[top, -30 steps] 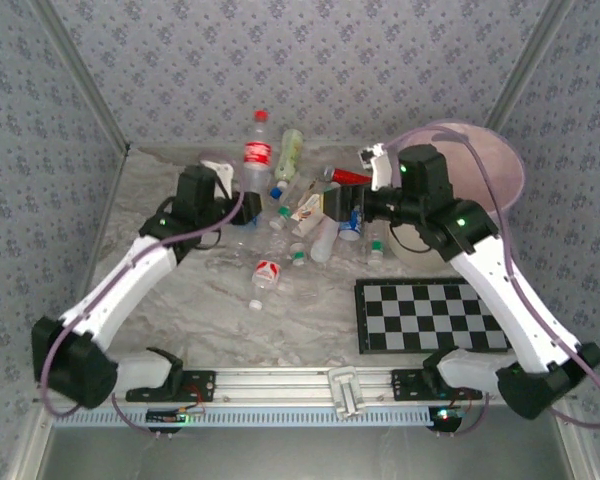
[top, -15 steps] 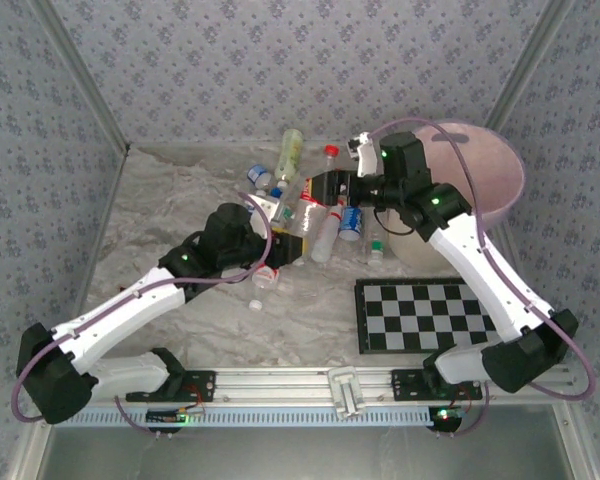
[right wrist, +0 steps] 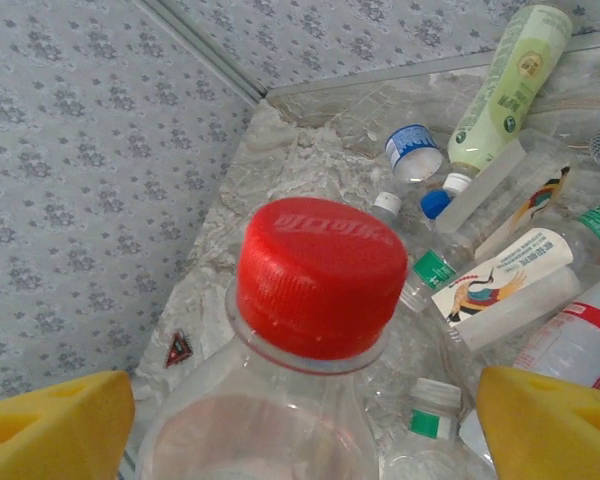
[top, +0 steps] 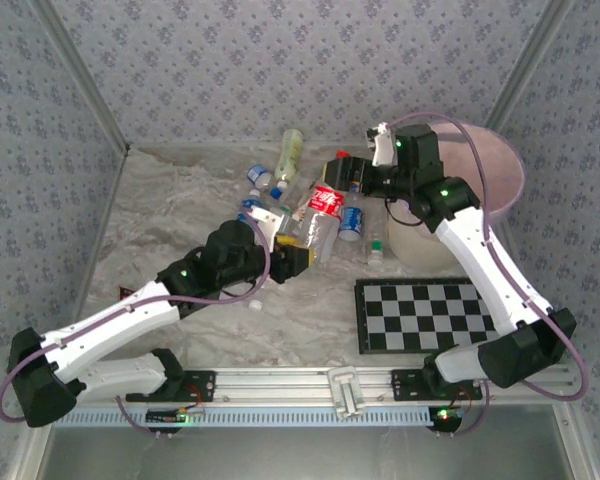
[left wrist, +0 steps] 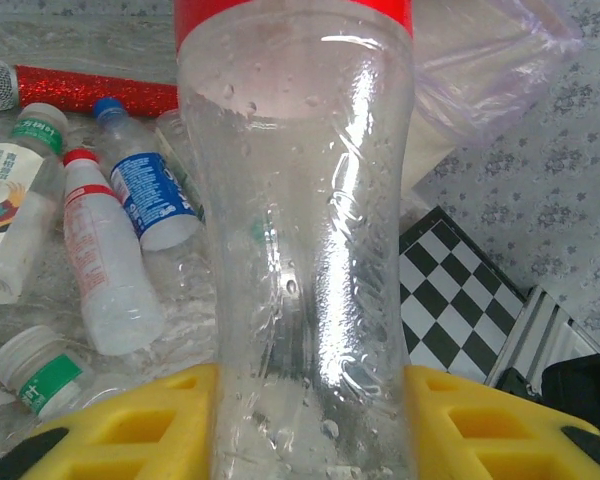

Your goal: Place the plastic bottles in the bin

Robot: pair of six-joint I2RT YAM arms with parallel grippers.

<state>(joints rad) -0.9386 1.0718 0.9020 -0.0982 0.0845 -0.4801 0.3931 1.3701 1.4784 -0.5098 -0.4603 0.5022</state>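
A large clear plastic bottle (top: 322,205) with a red label and red cap hangs above the pile, tilted toward the back right. My left gripper (top: 298,258) is shut on its lower body, and the yellow fingers (left wrist: 120,420) press both sides of the bottle (left wrist: 300,220). My right gripper (top: 342,172) stands open at the bottle's top, with the red cap (right wrist: 320,275) between its wide-spread fingers (right wrist: 550,420). Several smaller plastic bottles (top: 352,222) lie on the table beneath. The cream bin (top: 500,175) with a pinkish rim stands at the back right, behind the right arm.
A black-and-white checkerboard (top: 430,313) lies at the front right, below the bin. A shiny red tube (left wrist: 90,90) lies behind the pile. A green-labelled bottle (top: 291,148) rests near the back wall. The cap (top: 255,303) of a small bottle lies in front of the left arm.
The left gripper has carried the big bottle from the back left to the middle and tilted it toward the right gripper. The right gripper has opened wider around the cap.
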